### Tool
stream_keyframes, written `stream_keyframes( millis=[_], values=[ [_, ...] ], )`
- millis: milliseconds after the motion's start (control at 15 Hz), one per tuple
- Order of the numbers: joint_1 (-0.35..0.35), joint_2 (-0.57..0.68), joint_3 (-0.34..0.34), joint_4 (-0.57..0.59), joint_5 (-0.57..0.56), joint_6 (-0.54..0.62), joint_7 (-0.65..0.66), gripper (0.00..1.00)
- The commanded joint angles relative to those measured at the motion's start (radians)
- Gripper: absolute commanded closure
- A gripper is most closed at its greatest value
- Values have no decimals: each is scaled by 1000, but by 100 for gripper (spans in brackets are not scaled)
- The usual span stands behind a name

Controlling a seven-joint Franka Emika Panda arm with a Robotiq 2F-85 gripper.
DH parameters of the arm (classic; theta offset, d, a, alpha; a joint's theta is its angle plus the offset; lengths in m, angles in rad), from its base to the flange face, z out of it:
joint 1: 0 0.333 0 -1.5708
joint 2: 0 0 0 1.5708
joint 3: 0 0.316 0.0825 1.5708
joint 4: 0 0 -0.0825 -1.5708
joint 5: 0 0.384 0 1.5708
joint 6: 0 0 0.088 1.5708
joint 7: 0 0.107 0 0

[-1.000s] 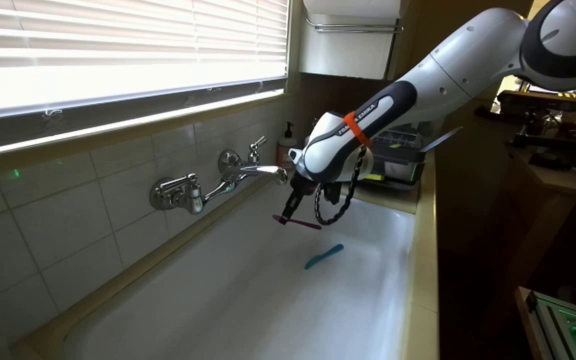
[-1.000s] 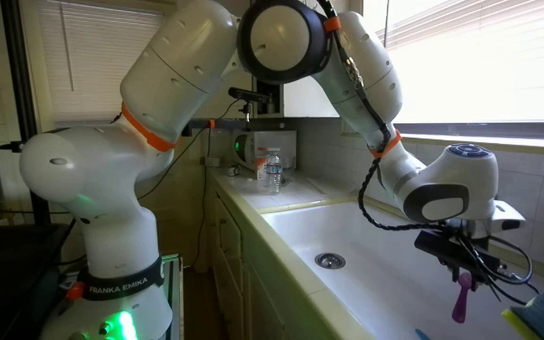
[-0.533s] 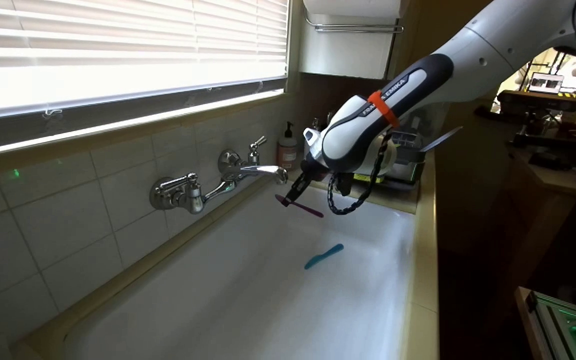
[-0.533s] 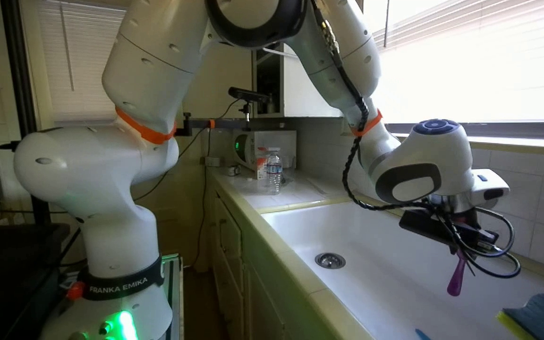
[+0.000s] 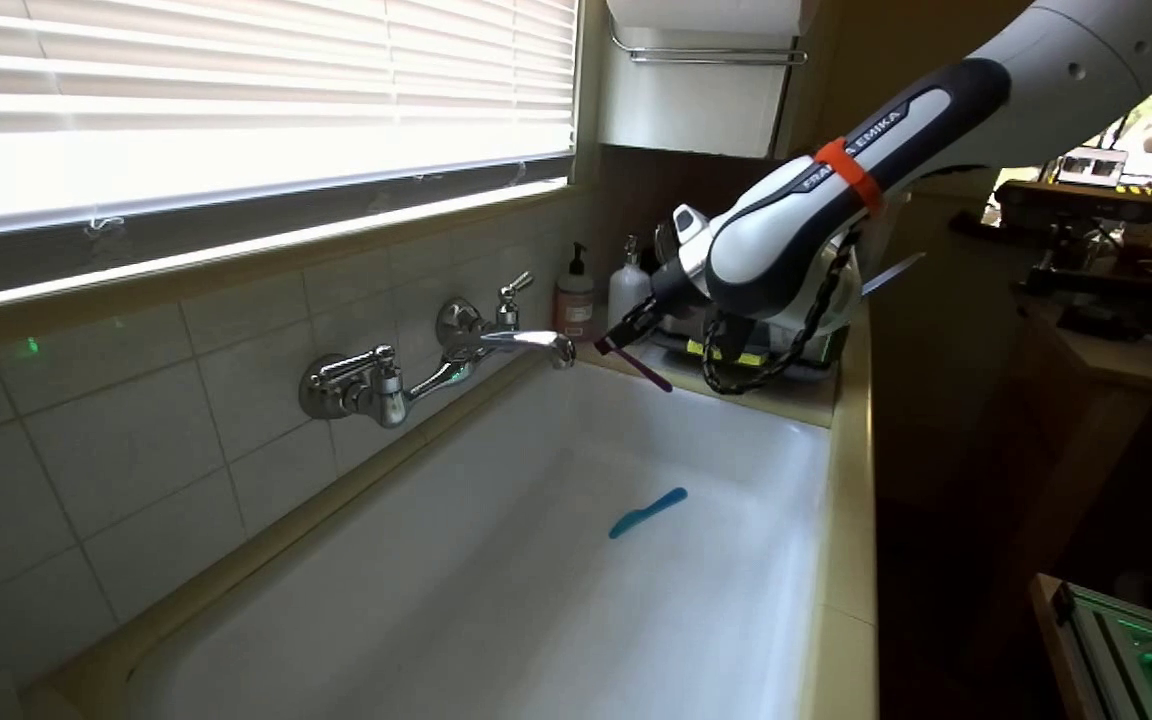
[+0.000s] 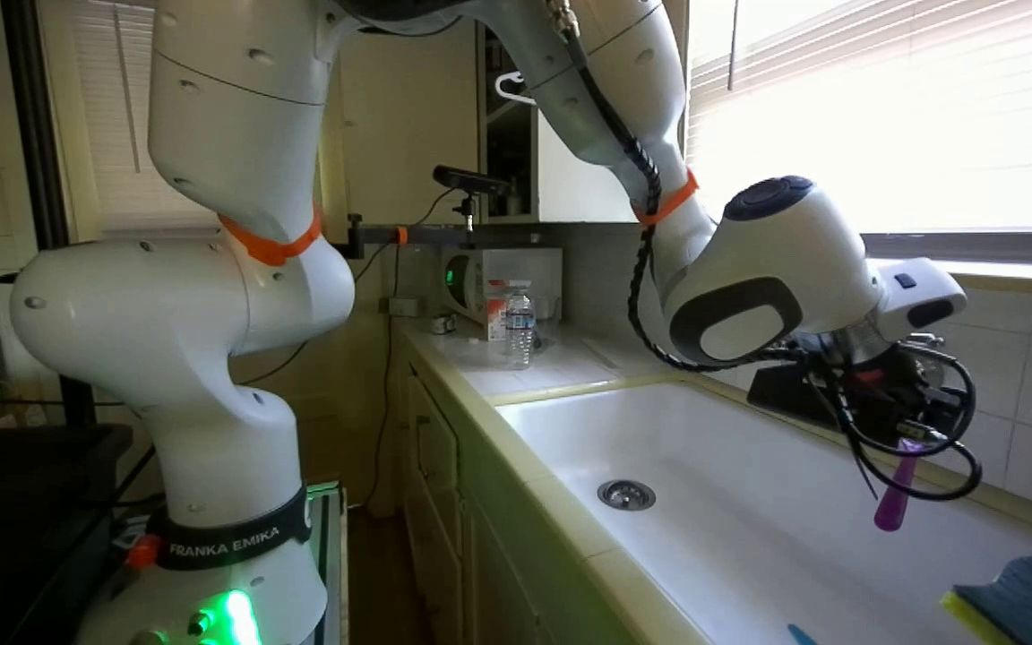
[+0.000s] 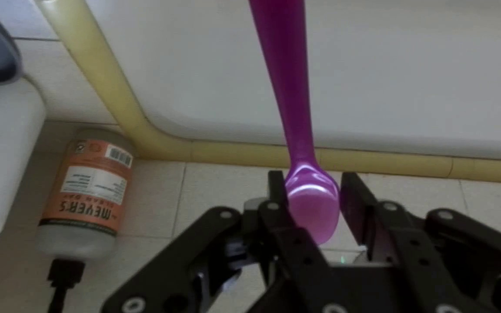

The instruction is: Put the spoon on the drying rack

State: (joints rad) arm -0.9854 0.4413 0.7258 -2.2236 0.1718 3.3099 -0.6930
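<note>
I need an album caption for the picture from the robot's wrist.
The gripper holds a purple spoon by its bowl, with a sink and an orange-labelled bottle beyond.

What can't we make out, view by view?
Drying rack: mostly hidden behind the arm, in an exterior view.
Spoon: handle tip cut off by the top edge, wrist view.
Blue utensil: mostly cut off by the bottom edge, in an exterior view.
Bottle: label's fine print too small, wrist view.
</note>
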Motion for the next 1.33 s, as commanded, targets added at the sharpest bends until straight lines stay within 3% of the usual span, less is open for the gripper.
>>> stream_keyframes(
  millis=[0, 600, 1267],
  values=[
    [-183, -51, 151, -98, -4, 103, 30, 88],
    [-578, -61, 458, -204, -58, 313, 97, 88],
    [-931, -58, 699, -299, -85, 461, 134, 88]
  ],
)
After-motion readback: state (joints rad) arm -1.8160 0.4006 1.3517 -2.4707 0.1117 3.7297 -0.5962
